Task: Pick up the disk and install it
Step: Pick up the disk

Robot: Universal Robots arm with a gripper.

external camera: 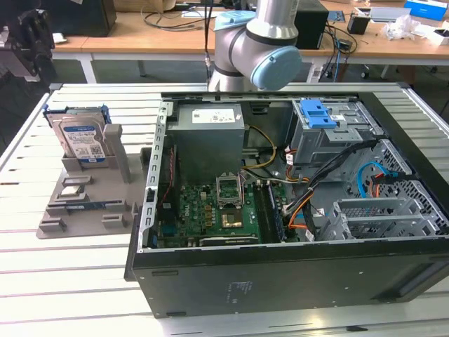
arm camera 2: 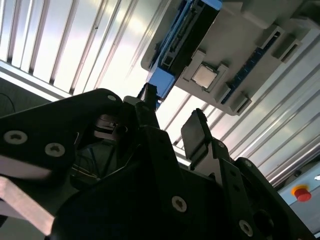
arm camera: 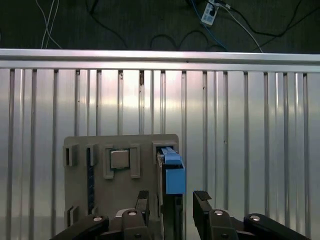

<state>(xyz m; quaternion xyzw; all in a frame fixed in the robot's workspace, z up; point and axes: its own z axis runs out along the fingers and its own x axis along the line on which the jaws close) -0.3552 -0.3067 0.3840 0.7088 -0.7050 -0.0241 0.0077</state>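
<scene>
Pincer (arm camera: 172, 204) released and empty, over the grey holder (arm camera: 120, 145)
The disk (arm camera: 172, 172) stands on edge in that holder, on the slatted table (arm camera: 250, 150).

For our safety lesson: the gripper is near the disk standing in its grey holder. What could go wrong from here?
1. The disk stands on edge in the grey holder; the open gripper, if off-centre, might strike its blue carrier rather than straddle it.
2. Loose cables cross the case beside the drive cage and might snag the disk.
</scene>
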